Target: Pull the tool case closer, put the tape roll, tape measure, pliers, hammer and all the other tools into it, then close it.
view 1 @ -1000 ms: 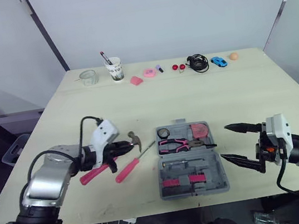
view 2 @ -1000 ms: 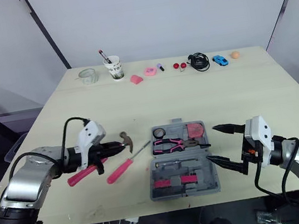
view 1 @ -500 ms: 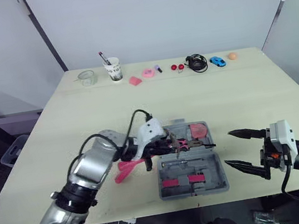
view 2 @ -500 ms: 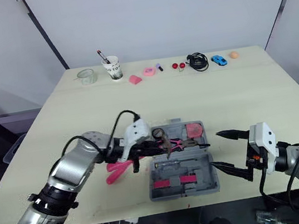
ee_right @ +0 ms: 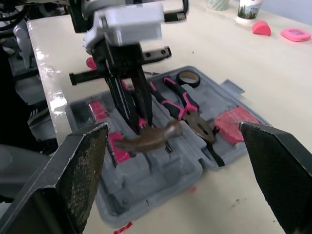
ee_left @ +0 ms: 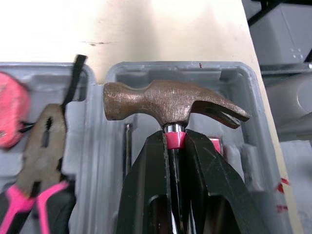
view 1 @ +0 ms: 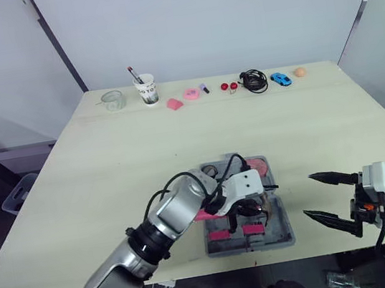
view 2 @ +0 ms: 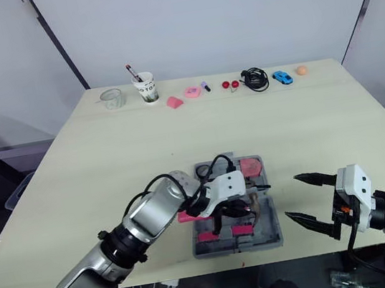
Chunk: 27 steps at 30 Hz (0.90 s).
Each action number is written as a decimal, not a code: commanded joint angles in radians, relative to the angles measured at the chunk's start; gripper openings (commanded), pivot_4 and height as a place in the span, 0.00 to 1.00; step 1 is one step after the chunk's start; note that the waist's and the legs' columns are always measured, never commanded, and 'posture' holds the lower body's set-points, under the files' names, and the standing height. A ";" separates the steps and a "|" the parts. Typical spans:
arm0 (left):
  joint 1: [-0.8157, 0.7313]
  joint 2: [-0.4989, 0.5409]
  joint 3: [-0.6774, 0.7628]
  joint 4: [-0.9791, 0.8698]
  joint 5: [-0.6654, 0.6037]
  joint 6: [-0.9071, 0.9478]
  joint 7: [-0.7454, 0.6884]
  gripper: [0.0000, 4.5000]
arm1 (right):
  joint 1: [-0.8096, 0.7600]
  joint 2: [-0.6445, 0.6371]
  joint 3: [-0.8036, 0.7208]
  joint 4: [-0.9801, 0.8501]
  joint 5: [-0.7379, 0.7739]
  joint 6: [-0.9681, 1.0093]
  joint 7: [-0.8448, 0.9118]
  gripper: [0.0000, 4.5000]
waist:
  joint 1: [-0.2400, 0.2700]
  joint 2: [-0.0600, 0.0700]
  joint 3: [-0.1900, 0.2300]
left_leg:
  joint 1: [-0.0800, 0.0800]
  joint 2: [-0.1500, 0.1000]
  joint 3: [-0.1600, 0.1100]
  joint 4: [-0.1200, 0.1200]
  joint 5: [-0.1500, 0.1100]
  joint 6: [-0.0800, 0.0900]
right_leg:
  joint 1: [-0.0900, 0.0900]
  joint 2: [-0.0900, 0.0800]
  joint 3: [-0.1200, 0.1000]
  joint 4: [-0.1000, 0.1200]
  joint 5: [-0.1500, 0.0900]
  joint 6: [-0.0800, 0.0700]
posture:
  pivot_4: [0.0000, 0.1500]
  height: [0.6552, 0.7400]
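The grey tool case (view 1: 282, 212) lies open near the table's front edge. In its far half sit the pink-handled pliers (ee_right: 187, 105), the tape roll (ee_right: 186, 78) and the pink tape measure (ee_right: 236, 122). My left gripper (view 1: 254, 208) is shut on the neck of the hammer (ee_left: 170, 102), just under its brown head. The head hovers over the case's near half, and the pink handle (view 1: 205, 215) runs back along my arm. My right gripper (view 1: 309, 195) stands open to the right of the case, apart from it, with nothing between its fingers.
Along the table's far edge stand a glass jar (view 1: 112, 99), a paper cup with a pen (view 1: 146, 89), two pink items (view 1: 176, 104), a coiled black cable (view 1: 254, 80), a blue toy car (view 1: 281, 78) and a small orange ball (view 1: 300, 71).
My left arm has carried the hammer rightward from the table left of the case to over the case's near half. The right gripper has drawn back a little to the right, still open.
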 commanded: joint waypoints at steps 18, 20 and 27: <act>-0.106 -0.138 -0.062 0.181 0.046 0.035 -0.006 0.01 | 0.042 -0.012 -0.040 -0.003 -0.009 -0.043 0.011 1.00 | 0.001 0.001 0.000 | 0.000 0.000 0.000 0.000 0.000 0.000 | 0.000 0.000 0.000 0.000 0.000 -0.001 | 1.00 1.00; -0.111 -0.151 -0.060 0.207 0.047 0.026 -0.005 0.01 | 0.046 -0.011 -0.041 -0.004 -0.010 -0.044 0.011 1.00 | 0.001 0.001 0.000 | 0.000 -0.001 -0.001 0.000 0.000 0.000 | 0.000 0.000 0.001 0.000 0.000 -0.001 | 1.00 1.00; -0.125 -0.191 -0.046 0.278 0.050 0.004 0.002 0.01 | 0.052 -0.006 -0.040 -0.016 -0.016 -0.046 -0.001 1.00 | 0.001 0.001 -0.001 | 0.000 -0.001 -0.001 0.001 0.000 0.000 | 0.000 0.000 0.001 0.000 -0.001 -0.001 | 1.00 1.00</act>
